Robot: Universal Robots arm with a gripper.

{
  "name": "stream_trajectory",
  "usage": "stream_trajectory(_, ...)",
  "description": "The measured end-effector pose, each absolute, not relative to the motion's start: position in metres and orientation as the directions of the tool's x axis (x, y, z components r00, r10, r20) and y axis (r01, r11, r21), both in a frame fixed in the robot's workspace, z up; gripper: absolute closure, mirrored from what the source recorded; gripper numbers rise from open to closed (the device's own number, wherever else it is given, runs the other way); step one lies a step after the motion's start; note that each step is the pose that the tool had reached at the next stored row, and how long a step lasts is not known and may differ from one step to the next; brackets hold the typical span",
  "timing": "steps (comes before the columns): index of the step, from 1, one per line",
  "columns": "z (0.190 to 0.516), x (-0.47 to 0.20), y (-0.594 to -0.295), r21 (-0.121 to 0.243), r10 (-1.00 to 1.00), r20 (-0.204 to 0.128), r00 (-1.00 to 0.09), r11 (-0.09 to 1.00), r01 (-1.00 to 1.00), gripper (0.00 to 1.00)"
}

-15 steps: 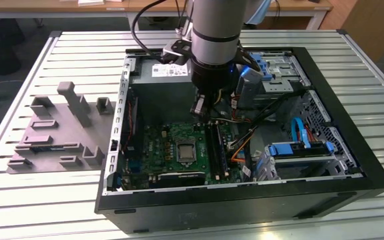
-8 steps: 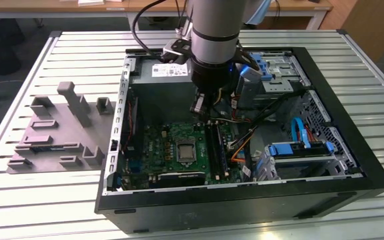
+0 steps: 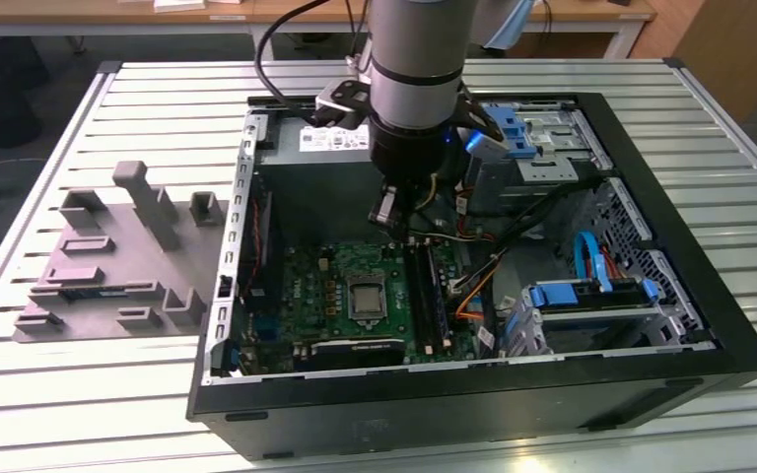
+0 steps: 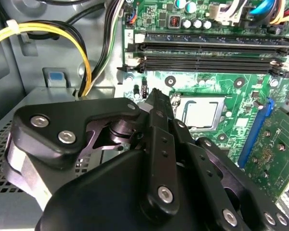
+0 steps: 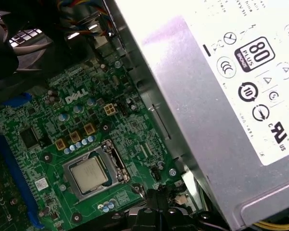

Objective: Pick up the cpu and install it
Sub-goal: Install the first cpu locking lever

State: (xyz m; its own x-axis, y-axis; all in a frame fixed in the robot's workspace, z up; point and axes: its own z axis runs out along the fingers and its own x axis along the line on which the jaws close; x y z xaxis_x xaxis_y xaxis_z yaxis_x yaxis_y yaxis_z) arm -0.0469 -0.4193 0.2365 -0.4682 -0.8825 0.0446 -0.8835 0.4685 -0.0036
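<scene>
CPU (image 5: 89, 172) first: you are looking at it sitting flat in the socket on the green motherboard (image 5: 43, 120), its pale silvery top facing up inside the metal socket frame. In the second wrist view you are seeing the same chip (image 4: 201, 113) as a bright square just past the tip of the gripper (image 4: 156, 98), near the two long black memory slots (image 4: 207, 53).

Your gripper is hanging above the board inside the open computer case (image 3: 694, 365), and in the exterior view it (image 3: 398, 222) is hovering over the motherboard's upper edge, a little above the socket (image 3: 367, 298). Its fingers are looking drawn together at the tip with nothing between them in the second wrist view, so you are carrying nothing; the chip is lying apart from the fingertips, not touching them.

You are also seeing the silver power supply (image 5: 221, 96) running close beside the board in the first wrist view, with the gripper's dark tip (image 5: 156, 197) showing just beside the socket. Yellow and black cables (image 4: 62, 33) are curving past the case wall in the second wrist view. On the exterior view's left, the grey plastic tray (image 3: 109, 266) is resting on the slatted table (image 3: 90, 394), well apart from the arm, with its upright blocks standing on it.
</scene>
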Motion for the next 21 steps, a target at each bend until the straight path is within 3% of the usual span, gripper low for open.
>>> stream_trajectory(21,0.236,-0.048,-0.433,-0.007,-0.905,0.052,-0.422,0.422,-0.907,0.89)
